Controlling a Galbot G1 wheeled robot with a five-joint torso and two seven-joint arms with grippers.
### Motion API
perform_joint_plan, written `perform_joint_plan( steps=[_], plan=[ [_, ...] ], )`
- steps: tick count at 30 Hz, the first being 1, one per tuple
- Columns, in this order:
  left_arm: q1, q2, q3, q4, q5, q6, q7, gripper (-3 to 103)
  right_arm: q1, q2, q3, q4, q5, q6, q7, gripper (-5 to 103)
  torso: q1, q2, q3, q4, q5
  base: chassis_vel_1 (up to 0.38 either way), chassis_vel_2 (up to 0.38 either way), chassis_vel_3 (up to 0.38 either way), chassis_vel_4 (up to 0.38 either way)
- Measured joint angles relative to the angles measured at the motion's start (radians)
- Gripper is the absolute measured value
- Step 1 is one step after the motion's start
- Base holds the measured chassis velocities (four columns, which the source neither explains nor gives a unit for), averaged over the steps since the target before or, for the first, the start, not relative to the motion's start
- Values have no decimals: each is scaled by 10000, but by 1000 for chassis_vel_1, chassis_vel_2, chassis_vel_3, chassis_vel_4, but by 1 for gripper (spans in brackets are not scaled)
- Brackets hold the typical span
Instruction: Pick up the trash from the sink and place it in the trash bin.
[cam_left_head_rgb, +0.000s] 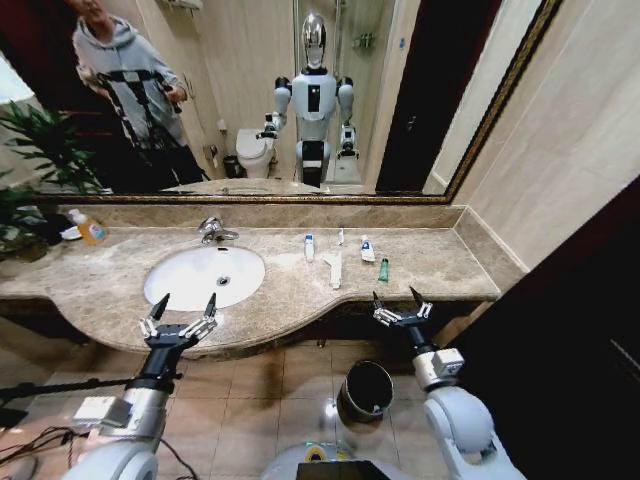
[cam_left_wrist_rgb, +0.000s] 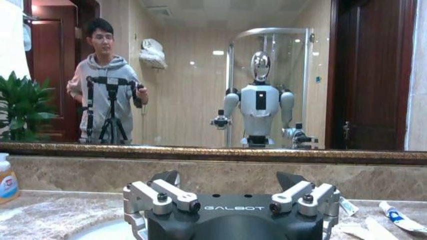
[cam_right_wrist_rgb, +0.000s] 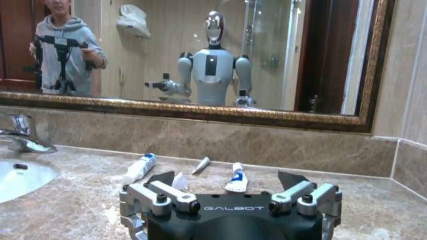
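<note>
beyond the spread right hand (cam_left_head_rgb: 400, 305), on the counter (cam_left_head_rgb: 440, 265), lies the trash (cam_left_head_rgb: 335, 262); left hand (cam_left_head_rgb: 180, 318) equally spread.

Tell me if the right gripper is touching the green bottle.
Apart. In the head view the right gripper hangs open at the counter's front edge, bare marble between it and the green bottle.

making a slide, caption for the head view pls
Both open tools, left and right, at the counter edge; trash untouched.

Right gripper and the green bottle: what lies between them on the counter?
In the head view, only bare marble counter lies between the right gripper and the green bottle; nothing stands there.
</note>
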Motion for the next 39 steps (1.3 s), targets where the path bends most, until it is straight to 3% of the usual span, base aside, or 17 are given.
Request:
perform_joint_plan(
  steps=[39],
  plan=[
    [0, 0, 0, 1, 0, 0, 0, 100, 2773, -1087, -565, -1821, 1462, -1547, 510, 100, 0, 0, 0, -1, 0, 0, 0, 0, 0]
  ],
)
